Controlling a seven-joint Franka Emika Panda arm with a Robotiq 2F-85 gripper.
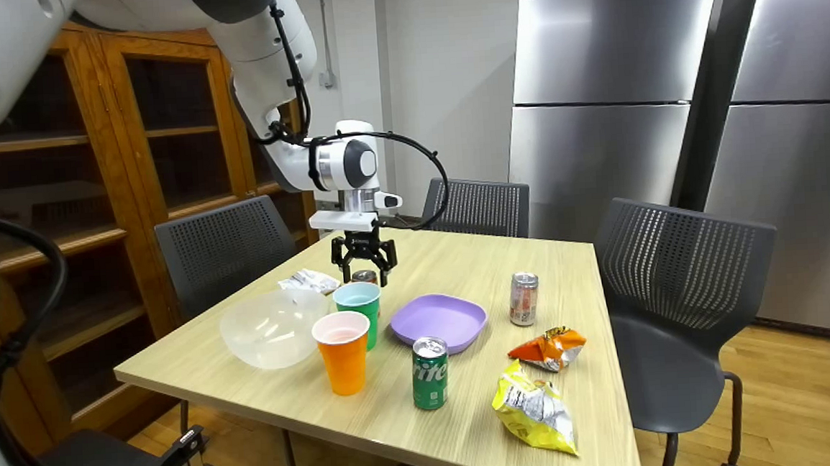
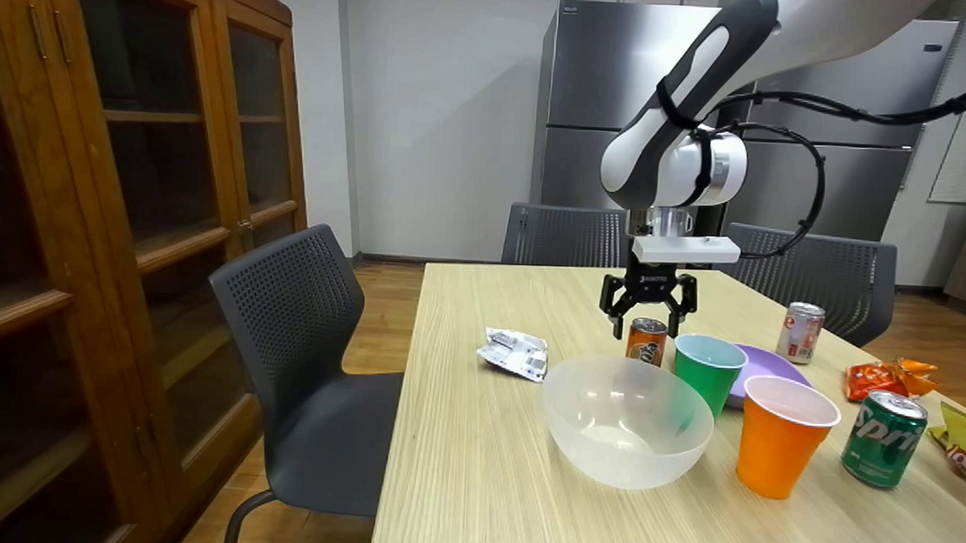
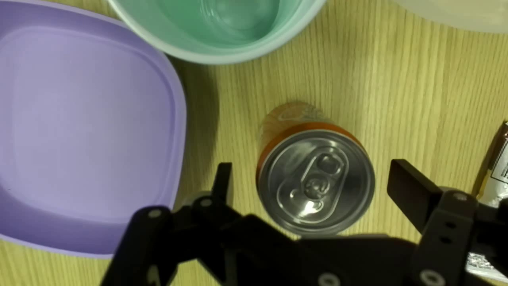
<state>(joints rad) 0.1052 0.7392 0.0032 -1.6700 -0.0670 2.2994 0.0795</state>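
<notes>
Black fingers (image 3: 414, 194) of the hand (image 2: 645, 332) loom closest, along the bottom of the wrist view, spread wide and released, with nothing gripped. Between them stands an orange can (image 3: 316, 182), upright on the wooden surface (image 2: 477, 440), pull-tab lid facing up, a gap showing on either side; the fingertips' height against its rim is hard to tell. Just beside it are a green cup (image 2: 712, 374) and a purple plate (image 3: 89, 131), while a frosted bowl (image 2: 573, 443) and a silvery wrapper (image 2: 515, 353) lie nearby in both exterior views. The current step looks like lining up around the can, not yet grasping it. The next move seems to call for a straight, centred descent, then an even squeeze on its sides.
</notes>
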